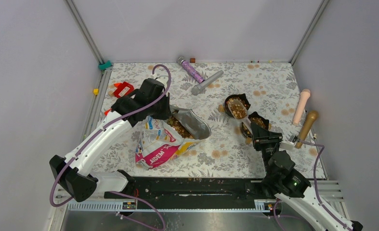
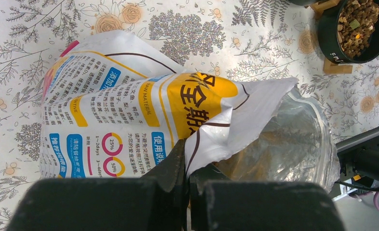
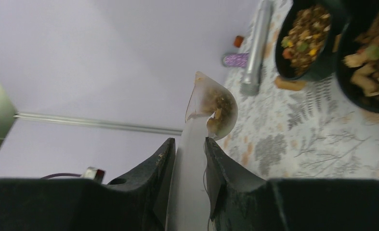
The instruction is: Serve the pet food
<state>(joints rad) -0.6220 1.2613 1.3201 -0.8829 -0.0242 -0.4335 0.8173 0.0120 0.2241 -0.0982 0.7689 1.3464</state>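
The pet food bag (image 1: 161,144) lies on the floral mat with its silver mouth (image 1: 192,122) open to the right and kibble (image 1: 177,126) showing inside. My left gripper (image 1: 156,108) is shut on the bag's upper rim; in the left wrist view the gripper (image 2: 187,156) pinches the white edge of the bag (image 2: 129,106). My right gripper (image 1: 263,138) is shut on the handle of a translucent scoop (image 3: 211,103), which holds kibble. In the top view the scoop head (image 1: 237,109) is over the far black bowl (image 1: 228,100). A second kibble-filled bowl (image 1: 257,120) sits nearer.
A purple glitter tube (image 1: 191,70) and a grey cylinder (image 1: 207,82) lie at the back. A red object (image 1: 123,89) lies at the left. A pink cylinder (image 1: 301,107) and a gold one (image 1: 307,128) lie at the right edge. Both bowls (image 3: 305,41) show in the right wrist view.
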